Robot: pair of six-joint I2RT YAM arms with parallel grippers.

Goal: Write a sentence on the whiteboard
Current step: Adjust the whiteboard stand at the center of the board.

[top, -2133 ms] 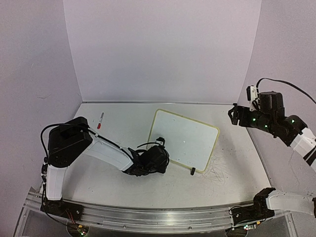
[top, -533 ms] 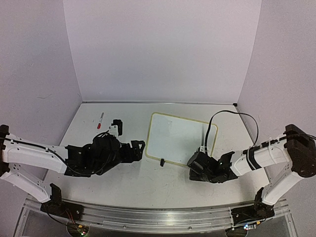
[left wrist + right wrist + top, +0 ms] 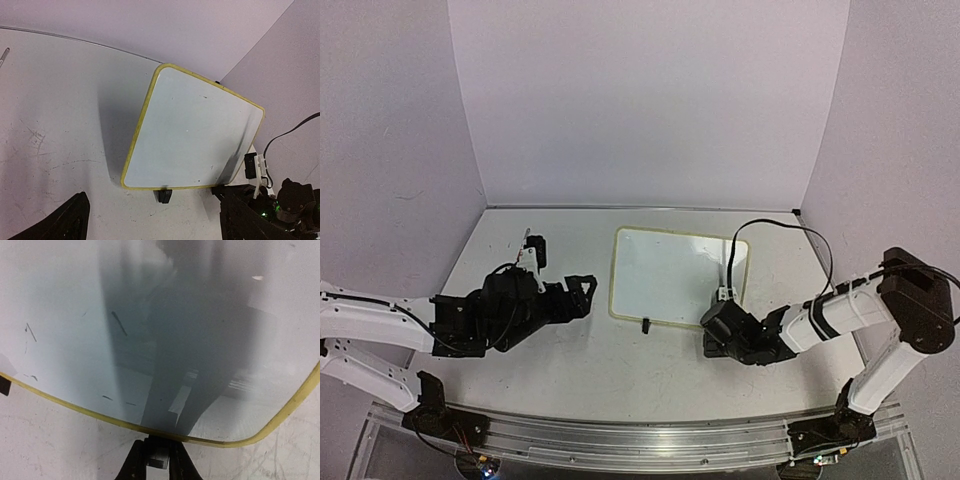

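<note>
As seen from above (top ext.), whiteboard point(image 3: 672, 275) lies flat mid-surface point(image 3: 650, 385), long axis approx. left–right. Face is blank, no sentence legible. Right end effector point(image 3: 711, 343) sits at board's near-right corner, touching it. Left end effector point(image 3: 588, 295), spread wide and empty, is just beside near-left corner, apart from rim. Right arm is thus the nearer.

Left wrist: board lies ahead and slightly right of this end effector, near edge w/ centre foot point(image 3: 164, 196) facing camera. Slim pen-like item point(image 3: 4, 54) at far-left edge of view, too small to identify.

Right wrist: fingers point(image 3: 134, 465) are clenched on corner foot point(image 3: 158, 460) under the yellow rim, and board extends straight away from the grip. A few dark flecks on face, no words.

Judgement: step in hand = squaring or steadying board by its foot. A pull or push from this grip would act along board's short axis, toward or away from arm bases. Neither arm holds a marker, so writing is not yet begun.
</note>
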